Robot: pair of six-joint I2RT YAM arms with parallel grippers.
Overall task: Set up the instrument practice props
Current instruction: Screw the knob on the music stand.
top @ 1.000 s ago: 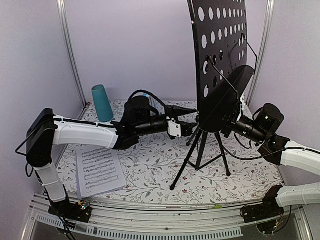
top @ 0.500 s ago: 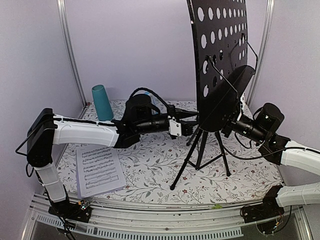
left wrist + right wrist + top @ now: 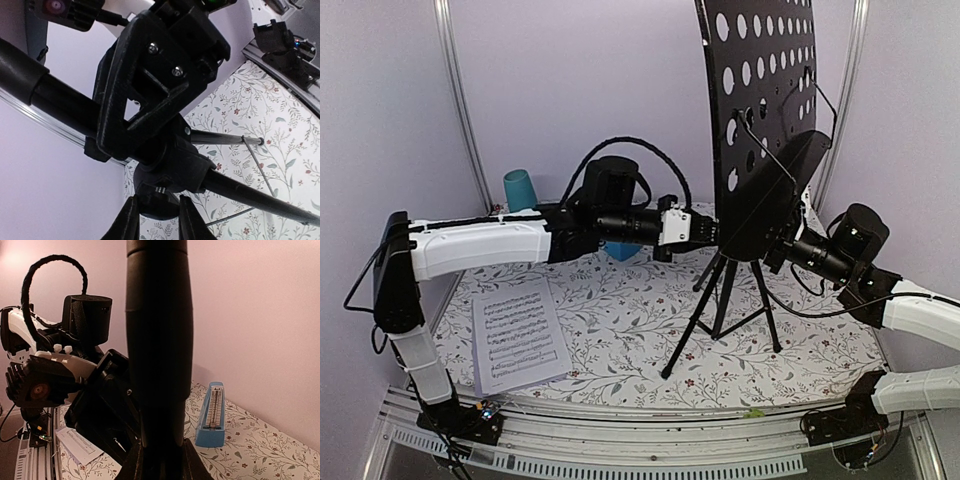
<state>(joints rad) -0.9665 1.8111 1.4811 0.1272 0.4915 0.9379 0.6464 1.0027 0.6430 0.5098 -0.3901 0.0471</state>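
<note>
One music stand (image 3: 760, 110) stands right of the middle of the bench (image 3: 620, 330). The left hand (image 3: 157, 222) pinches its hub and the right hand (image 3: 161, 465) pinches its post. One music sheet (image 3: 520, 335), one blue metronome (image 3: 212, 415) and one teal cup (image 3: 518, 188) are there. The cloth is flowered and the walls (image 3: 570, 90) are lilac.

The black music stand (image 3: 765, 205) is standing on three spread legs right of the table's middle, its perforated tray rising tall above them. The white sheet-music page (image 3: 520, 335) is lying flat, print up, by the near-left corner. The small blue pyramid metronome (image 3: 212, 415) is standing upright near the back edge.
</note>
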